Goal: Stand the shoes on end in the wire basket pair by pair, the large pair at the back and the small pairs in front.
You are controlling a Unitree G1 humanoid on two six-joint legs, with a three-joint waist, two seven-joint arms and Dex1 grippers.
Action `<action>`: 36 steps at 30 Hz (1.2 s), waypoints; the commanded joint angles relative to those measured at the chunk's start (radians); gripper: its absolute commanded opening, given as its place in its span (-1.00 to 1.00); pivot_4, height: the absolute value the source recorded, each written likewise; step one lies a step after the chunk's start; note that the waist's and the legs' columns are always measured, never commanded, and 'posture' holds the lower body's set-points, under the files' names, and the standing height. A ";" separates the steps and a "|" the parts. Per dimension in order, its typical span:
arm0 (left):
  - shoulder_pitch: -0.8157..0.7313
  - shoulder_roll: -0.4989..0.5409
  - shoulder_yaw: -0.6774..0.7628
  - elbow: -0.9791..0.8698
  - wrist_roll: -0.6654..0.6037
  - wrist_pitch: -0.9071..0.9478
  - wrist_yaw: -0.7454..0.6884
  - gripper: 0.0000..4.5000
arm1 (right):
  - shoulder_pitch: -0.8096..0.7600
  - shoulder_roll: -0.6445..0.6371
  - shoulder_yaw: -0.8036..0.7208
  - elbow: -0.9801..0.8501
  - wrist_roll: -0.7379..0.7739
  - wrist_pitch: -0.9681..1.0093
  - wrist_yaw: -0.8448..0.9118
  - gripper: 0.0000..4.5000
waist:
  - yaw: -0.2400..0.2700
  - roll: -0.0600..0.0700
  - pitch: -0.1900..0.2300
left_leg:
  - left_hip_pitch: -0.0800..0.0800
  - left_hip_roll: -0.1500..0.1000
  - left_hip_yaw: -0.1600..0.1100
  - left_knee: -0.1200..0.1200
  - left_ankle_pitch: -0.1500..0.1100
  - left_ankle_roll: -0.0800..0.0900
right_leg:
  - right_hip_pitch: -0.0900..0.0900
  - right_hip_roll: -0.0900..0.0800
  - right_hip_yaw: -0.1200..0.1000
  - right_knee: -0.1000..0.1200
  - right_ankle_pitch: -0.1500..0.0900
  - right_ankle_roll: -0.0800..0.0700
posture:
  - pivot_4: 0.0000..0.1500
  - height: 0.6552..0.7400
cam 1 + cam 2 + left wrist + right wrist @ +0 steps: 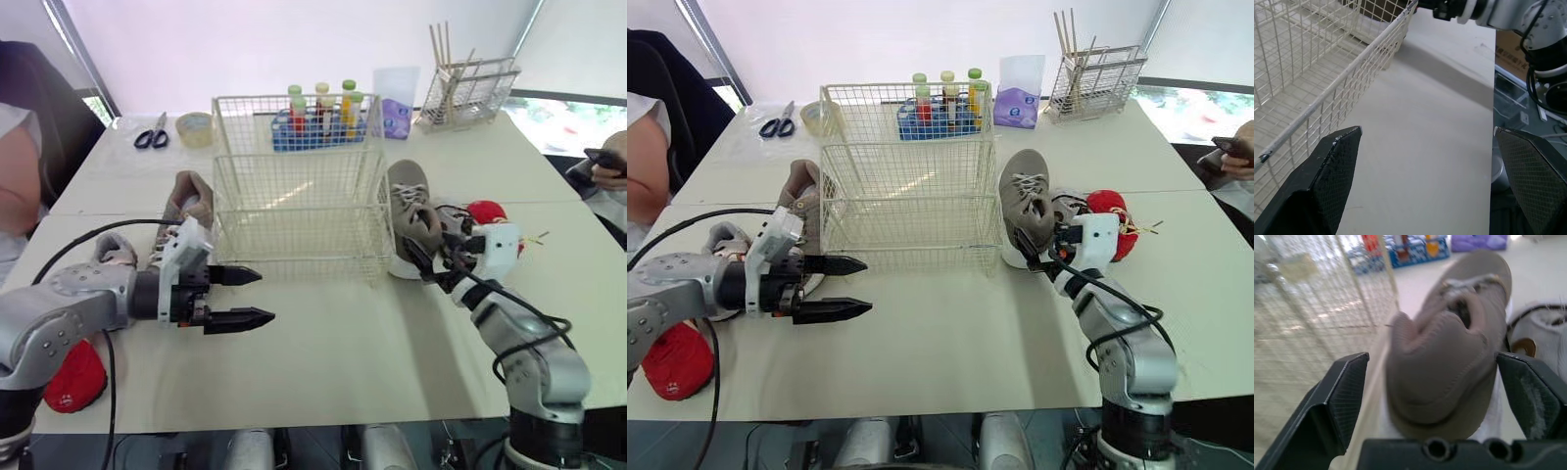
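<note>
Cream-coated wire basket (294, 196); matt taupe cloth shoe (1449, 352); smooth matt table (392, 352).

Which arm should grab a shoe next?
Right, I'd say. The right gripper has its jaws open around the heel of the grey shoe beside the basket. The left gripper is open over bare table, with no shoe between its jaws.

Red shoe (73, 382) half covered by left arm (59, 313); small grey shoe (1068, 208) mostly hidden behind right wrist (1093, 240). Tan shoe (1449, 357) blurred in right wrist view, laces indistinct. Person's hand (611, 174) cut off by frame edge.
</note>
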 commanded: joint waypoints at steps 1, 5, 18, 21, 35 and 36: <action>0.010 -0.004 0.027 -0.034 0.009 -0.024 0.004 1.00 | -0.031 0.009 0.019 0.084 -0.043 -0.080 -0.020 0.98 | 0.000 0.000 0.000 | 0.000 0.000 0.000 0.000 0.000 0.000 | 0.000 0.000 0.000 0.000 0.000 0.000 | 1.00 0.90; 0.024 -0.004 0.038 -0.039 0.012 -0.030 0.006 1.00 | -0.041 0.001 0.031 0.135 -0.069 -0.134 -0.020 0.41 | 0.000 0.000 0.000 | 0.001 0.000 0.000 0.000 0.000 0.000 | 0.001 0.000 0.000 0.000 0.000 0.000 | 1.00 0.90; 0.017 -0.016 0.023 -0.029 0.032 -0.048 0.011 1.00 | -0.043 0.014 0.034 0.130 -0.064 -0.167 -0.046 -0.89 | 0.000 -0.003 -0.002 | 0.003 0.001 0.001 0.000 0.000 0.000 | 0.002 0.000 0.002 0.000 0.000 0.000 | 1.00 0.90; 0.005 -0.018 0.019 -0.020 0.035 -0.050 0.007 1.00 | -0.104 -0.011 -0.019 0.119 -0.044 -0.208 -0.049 -0.89 | 0.000 -0.003 -0.002 | 0.003 0.001 0.001 0.000 0.000 0.000 | 0.002 0.000 0.002 0.000 0.000 0.000 | 1.00 0.90; -0.071 -0.035 0.091 0.036 -0.058 -0.008 0.021 1.00 | -0.693 -0.448 -0.239 0.317 0.248 -0.182 0.274 -0.89 | 0.003 0.007 0.004 | -0.003 -0.001 0.003 0.000 0.002 0.003 | -0.005 0.002 0.003 0.001 0.002 0.003 | 1.00 0.90; -0.077 -0.032 0.107 0.044 -0.074 -0.001 0.025 1.00 | -0.751 -0.496 -0.237 0.358 0.284 -0.167 0.347 -0.89 | 0.002 0.008 0.005 | -0.003 -0.001 0.003 0.000 0.002 0.003 | -0.005 0.002 0.003 0.001 0.002 0.003 | 1.00 0.90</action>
